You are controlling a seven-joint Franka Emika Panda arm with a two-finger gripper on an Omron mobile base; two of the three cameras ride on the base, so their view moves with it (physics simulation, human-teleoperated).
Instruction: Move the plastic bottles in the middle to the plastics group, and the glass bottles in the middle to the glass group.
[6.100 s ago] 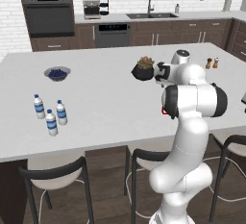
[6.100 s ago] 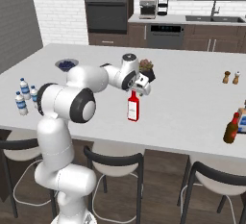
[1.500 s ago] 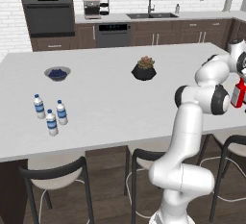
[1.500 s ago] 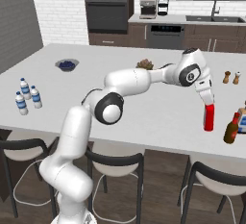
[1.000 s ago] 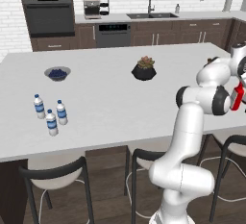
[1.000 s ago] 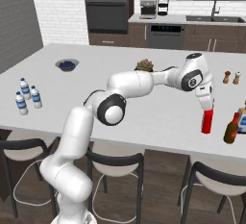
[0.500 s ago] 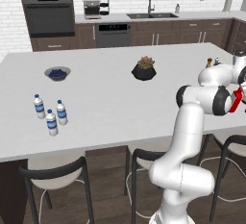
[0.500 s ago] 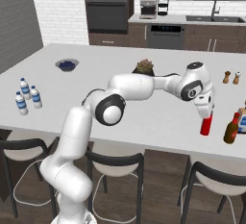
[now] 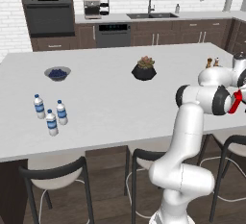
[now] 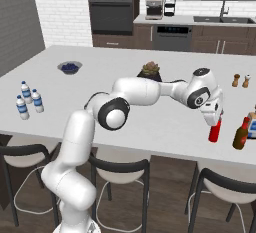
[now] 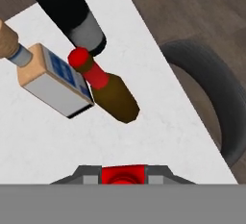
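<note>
Red bottle (image 10: 214, 131), upright and clamped at its neck by the gripper (image 10: 216, 121), which we see reaching down at the counter's (image 10: 100, 97) near right edge. Jaws closed on the bottle; in the hand view we see its red cap (image 11: 123, 174) sitting between the finger tips at the bottom. From the left base camera we see only a red sliver of it (image 9: 235, 102) beside the white forearm.

Just beyond the jaws, to their right as the right base camera shows it, stands a brown bottle (image 10: 241, 134) with a red neck; in the hand view it (image 11: 106, 86) lies ahead of the tips. Touching or just behind it we note a pale blue-labelled bottle (image 11: 54, 80), and past that a dark object whose nature we cannot tell.

Farther back from the jaws we see two tiny brown bottles (image 10: 241, 80) near the far right of the counter. Well apart, toward the counter's far side, sits a potted plant (image 10: 150, 70). Farthest from the jaws, at the counter's left end, we find three water bottles (image 10: 27, 98) grouped together and a bowl (image 10: 69, 67) of dark fruit behind them.
</note>
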